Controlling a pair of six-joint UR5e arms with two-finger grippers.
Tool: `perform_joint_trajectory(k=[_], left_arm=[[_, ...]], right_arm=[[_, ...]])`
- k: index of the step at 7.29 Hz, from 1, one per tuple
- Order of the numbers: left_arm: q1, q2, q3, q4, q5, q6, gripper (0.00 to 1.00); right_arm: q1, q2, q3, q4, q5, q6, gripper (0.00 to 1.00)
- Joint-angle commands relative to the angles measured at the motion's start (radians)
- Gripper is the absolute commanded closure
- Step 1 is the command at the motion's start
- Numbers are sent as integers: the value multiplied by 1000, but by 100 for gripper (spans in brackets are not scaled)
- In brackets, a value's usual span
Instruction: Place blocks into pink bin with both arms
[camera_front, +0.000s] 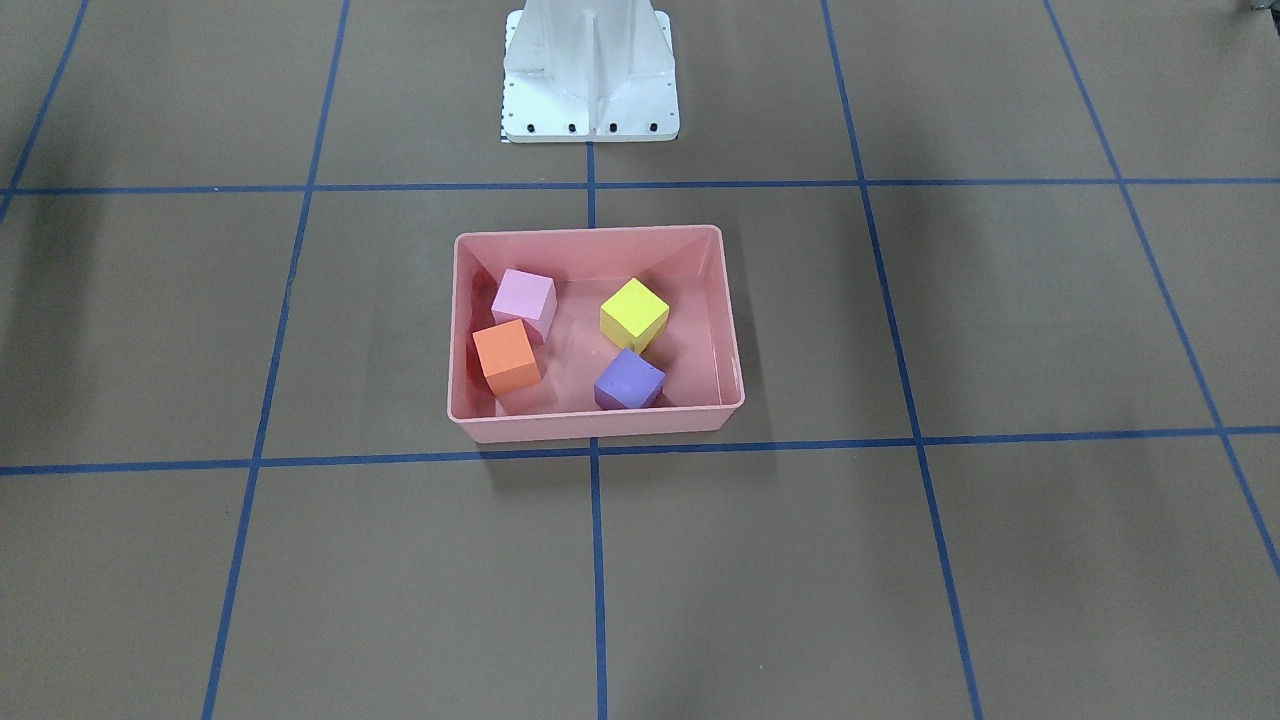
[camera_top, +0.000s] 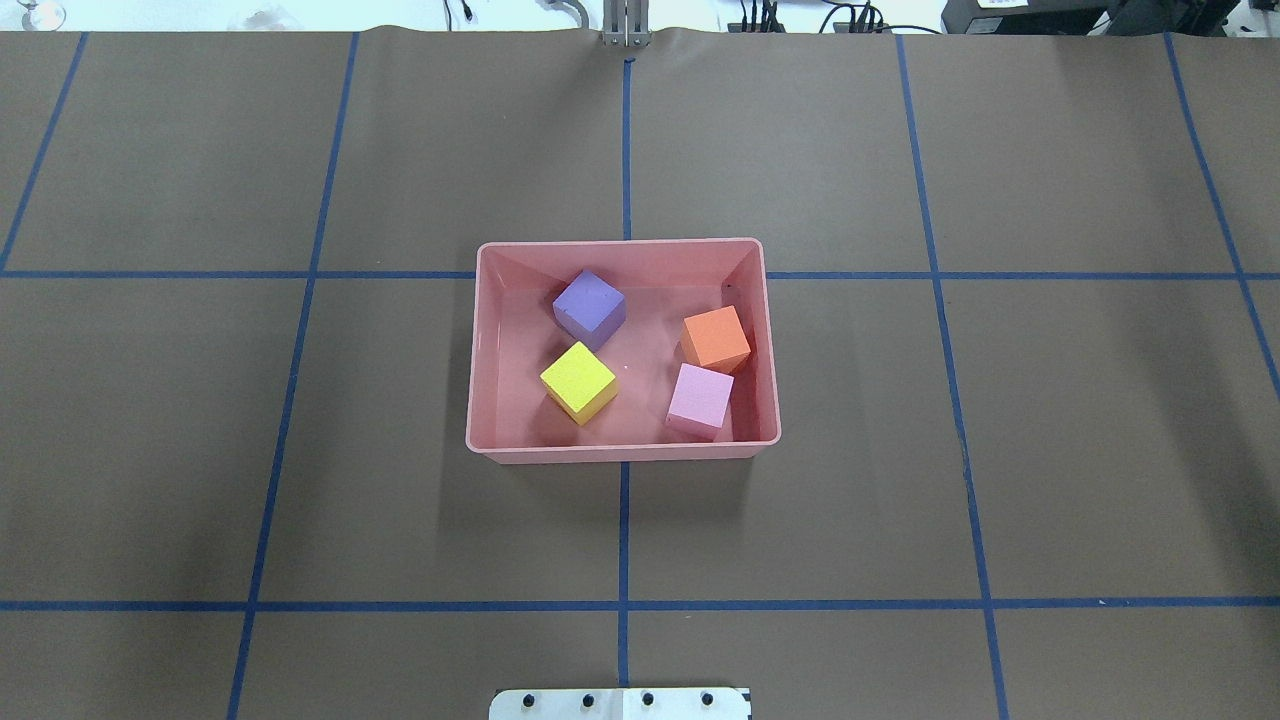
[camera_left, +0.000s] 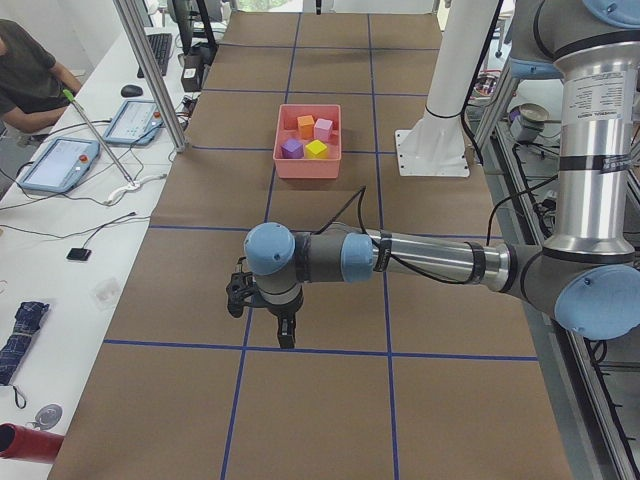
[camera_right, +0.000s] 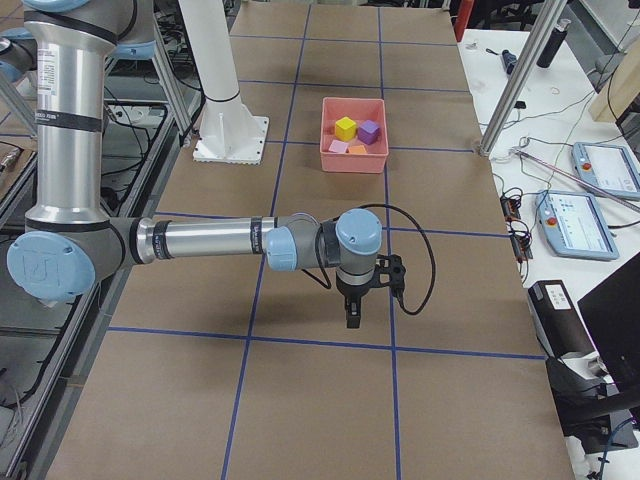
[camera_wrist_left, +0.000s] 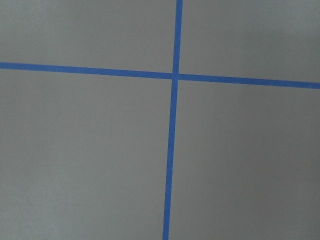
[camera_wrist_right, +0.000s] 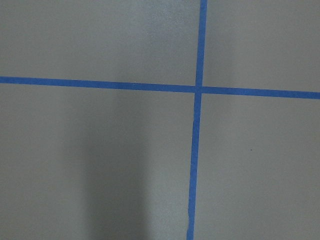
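Overhead exterior view: the bin (camera_top: 620, 243) sits mid-table (camera_top: 300, 450), over the centre line of blue tape (camera_top: 623, 530), its long sides running across the view. All four cubes lie inside it on the floor. The purple cube (camera_top: 590, 308) is in the far-left part and the yellow cube (camera_top: 579, 381) just beside it, nearer the robot. The orange cube (camera_top: 716, 338) is by the right wall, and the pink cube (camera_top: 700, 400) is corner to corner with it, close to the near wall. I cannot tell whether either pair touches. A strip of bin floor lies open between the left pair and the right pair.

Brown paper lies open round the bin on every side. The pedestal (camera_front: 590, 75) is the nearest thing, on the robot's side and apart from the rim.

The left arm (camera_left: 430, 262) reaches high across the table, well apart from the bin. The left gripper (camera_left: 286, 338) points down near a tape line. The right arm (camera_right: 200, 240) does likewise at the other end, with the right gripper (camera_right: 352, 318) pointing down. How far either claw is spread, I cannot tell. Both wrist views show only paper and a tape crossing.

Beyond the table's far edge, a person (camera_left: 25, 75) sits at a bench with tablets (camera_left: 60, 163).
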Motion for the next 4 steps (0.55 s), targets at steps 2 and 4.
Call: perform_joint_trajectory(k=[2,4], left_arm=[[2,4,11,-21,22,3,0],[0,7,8,-20,12,5,0]], right_arm=[[0,-8,-13,2,-2,-1,0],[0,-5,-32,2,3,-1,0]])
